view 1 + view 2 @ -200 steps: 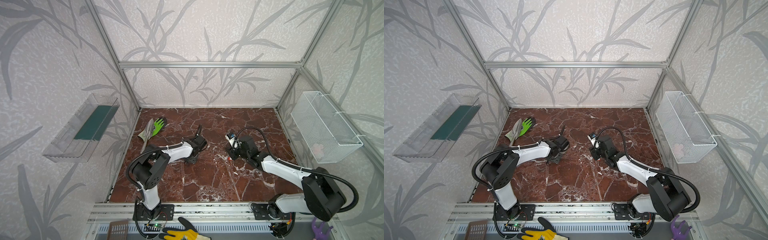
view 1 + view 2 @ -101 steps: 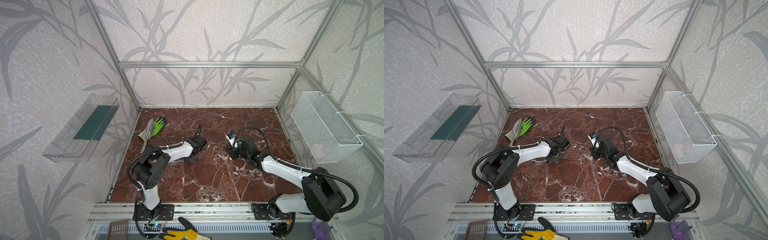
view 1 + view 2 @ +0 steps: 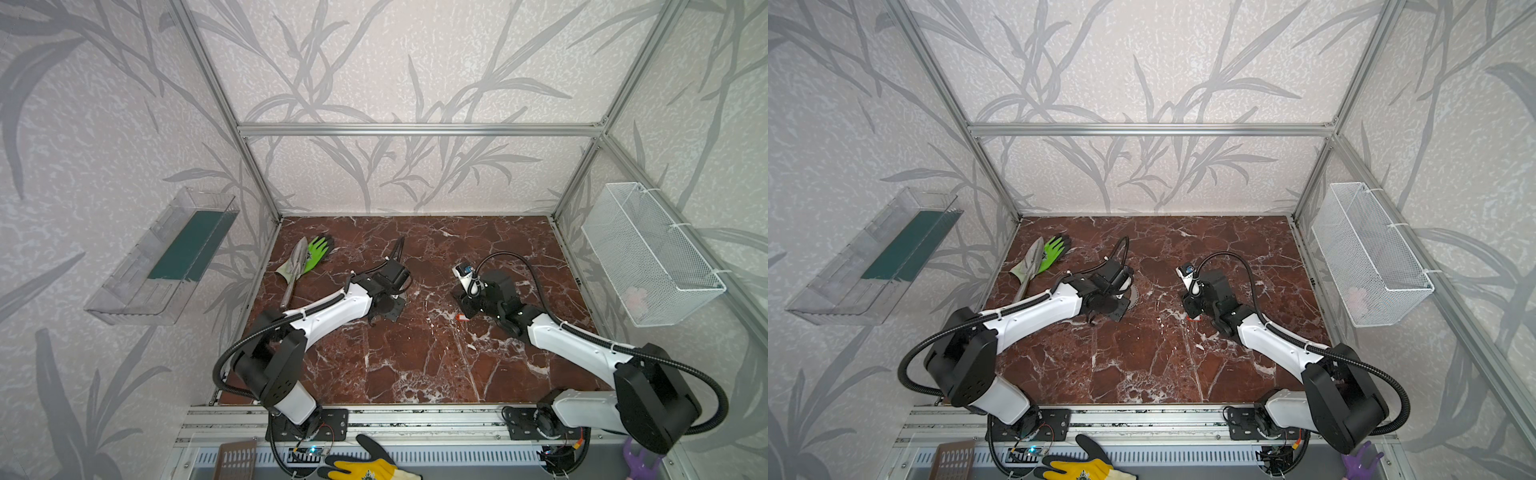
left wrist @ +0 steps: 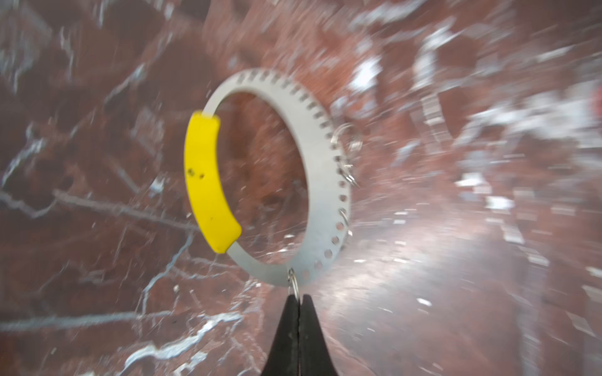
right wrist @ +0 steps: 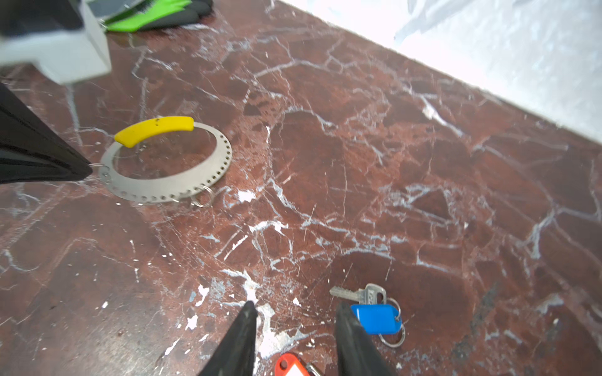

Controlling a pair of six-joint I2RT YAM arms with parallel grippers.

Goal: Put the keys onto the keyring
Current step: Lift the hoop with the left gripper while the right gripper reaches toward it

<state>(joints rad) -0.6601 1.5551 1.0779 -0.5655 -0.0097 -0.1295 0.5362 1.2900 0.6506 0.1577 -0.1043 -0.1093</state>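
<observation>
The keyring (image 4: 321, 156), a grey perforated hoop with a yellow arc, lies on the marble floor (image 5: 391, 162). It also shows in the right wrist view as the keyring (image 5: 169, 192), and a sliver of the keyring (image 3: 1133, 297) shows in a top view. My left gripper (image 4: 298, 298) is shut on a small wire ring (image 4: 293, 281) hanging from the hoop's rim. Two keys lie by my right gripper (image 5: 295, 307), which is open just above the floor. The blue-tagged key (image 5: 374, 317) rests just outside one finger. The red-orange tag (image 5: 290, 366) sits between the fingers, partly cut off by the frame edge.
A green glove (image 3: 318, 251) and a trowel (image 3: 297, 266) lie at the back left of the floor. A wire basket (image 3: 648, 257) hangs on the right wall and a clear shelf (image 3: 166, 257) on the left wall. A yellow glove (image 3: 361, 467) lies outside the front rail.
My left gripper's jaws have come fully together on the small wire ring. The left arm has clearly shifted and the right arm slightly in the top views.
</observation>
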